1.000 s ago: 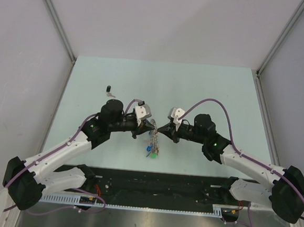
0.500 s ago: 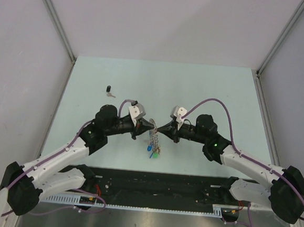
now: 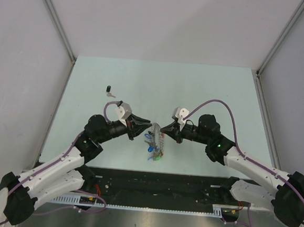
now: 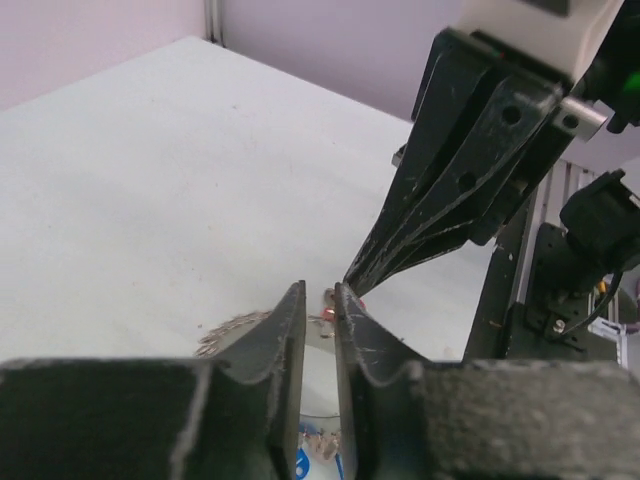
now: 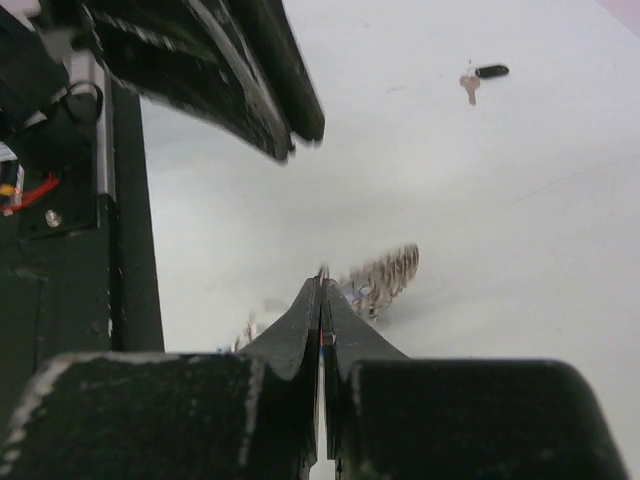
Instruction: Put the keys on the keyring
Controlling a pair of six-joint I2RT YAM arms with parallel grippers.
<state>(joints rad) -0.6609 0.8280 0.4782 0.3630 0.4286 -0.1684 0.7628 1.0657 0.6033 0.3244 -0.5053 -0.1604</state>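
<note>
Top external view: the keyring [image 3: 157,139] is seen at mid-surface between the 2 arms, fringed with coloured keys [image 3: 150,149], its far end met by the right fingers [image 5: 300,335]; 1 dark-headed key [image 3: 110,93] lies well apart on the surface [image 3: 207,86]. Threading is judged to be in hand. Next, the ring must be kept steady while a key is fed onto the wire. The right fingers are pressed together, a red sliver showing between them, and the ring is judged to be pinched there. The left fingers [image 4: 285,340] are parted by a slim gap just beside that spot; whether anything is touched cannot be told.
</note>
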